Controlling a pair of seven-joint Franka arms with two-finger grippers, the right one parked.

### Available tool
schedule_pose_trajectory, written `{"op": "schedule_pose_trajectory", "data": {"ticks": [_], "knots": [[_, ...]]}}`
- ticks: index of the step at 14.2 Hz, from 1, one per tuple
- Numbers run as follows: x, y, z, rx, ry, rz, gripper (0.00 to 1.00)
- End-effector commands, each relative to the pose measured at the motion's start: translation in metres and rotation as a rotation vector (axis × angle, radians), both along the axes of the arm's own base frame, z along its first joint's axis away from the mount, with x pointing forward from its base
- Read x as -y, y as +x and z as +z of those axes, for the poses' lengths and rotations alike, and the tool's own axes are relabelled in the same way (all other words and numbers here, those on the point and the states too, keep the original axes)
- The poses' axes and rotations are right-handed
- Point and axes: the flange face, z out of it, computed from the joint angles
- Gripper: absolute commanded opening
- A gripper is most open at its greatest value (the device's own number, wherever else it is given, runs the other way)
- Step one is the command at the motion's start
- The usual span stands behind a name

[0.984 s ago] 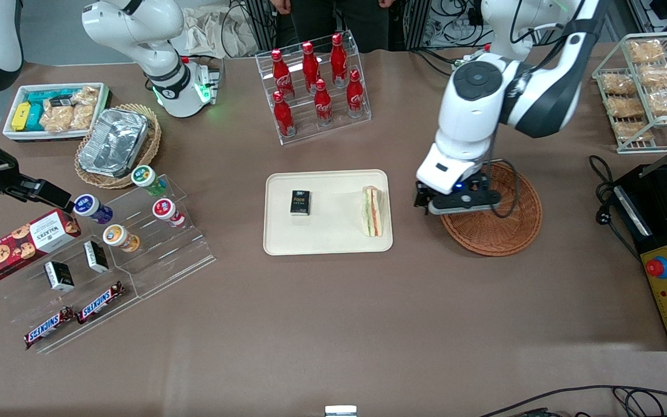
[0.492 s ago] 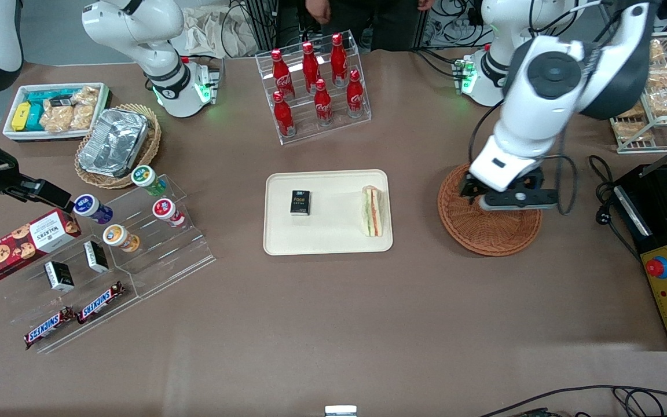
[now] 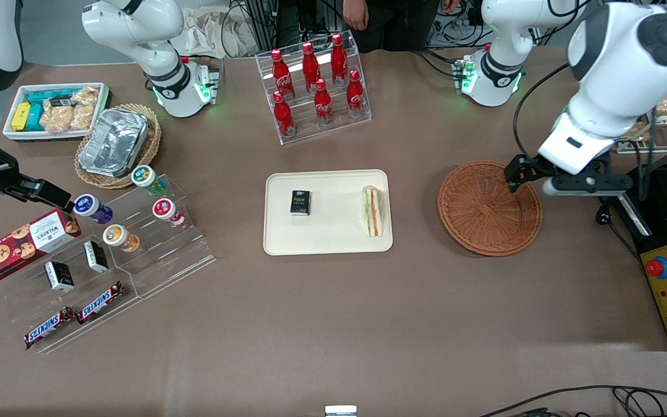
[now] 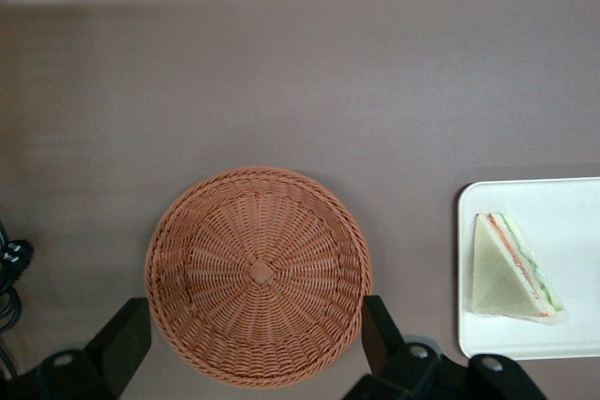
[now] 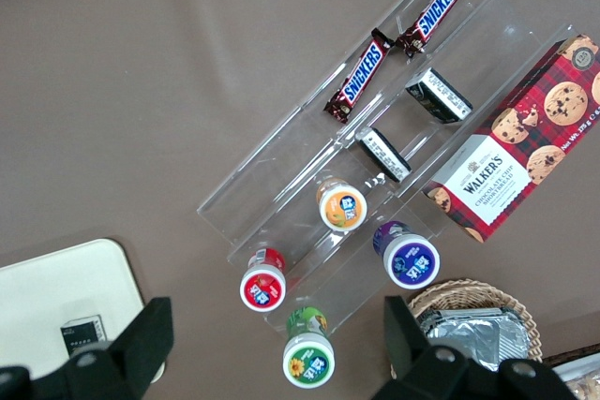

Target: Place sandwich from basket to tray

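Wicker basket (image 3: pixel 489 208) sits empty; the sandwich (image 3: pixel 372 211) already lies on the tray (image 3: pixel 327 240), so we judge the task done. Our gripper (image 3: pixel 517 175) hangs above the basket's rim toward the working arm's end, jaws spread, holding nothing.

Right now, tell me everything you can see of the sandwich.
The sandwich is a triangular wedge of white bread showing orange-red and green filling layers along its cut edge. It stands on its edge on the cream tray, near the short rim closest to the basket, apart from the small black box. Nothing grips it; the open gripper hangs above the basket's edge.
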Motion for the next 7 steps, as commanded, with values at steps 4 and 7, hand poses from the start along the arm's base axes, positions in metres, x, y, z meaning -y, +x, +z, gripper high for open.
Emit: {"op": "schedule_pose_trajectory", "data": {"ticks": [4,7], "knots": [[-0.023,0.028,0.029,0.037,-0.073,-0.006,1.0],[-0.025,0.029,0.034,-0.016,-0.062,-0.013,1.0]]}}
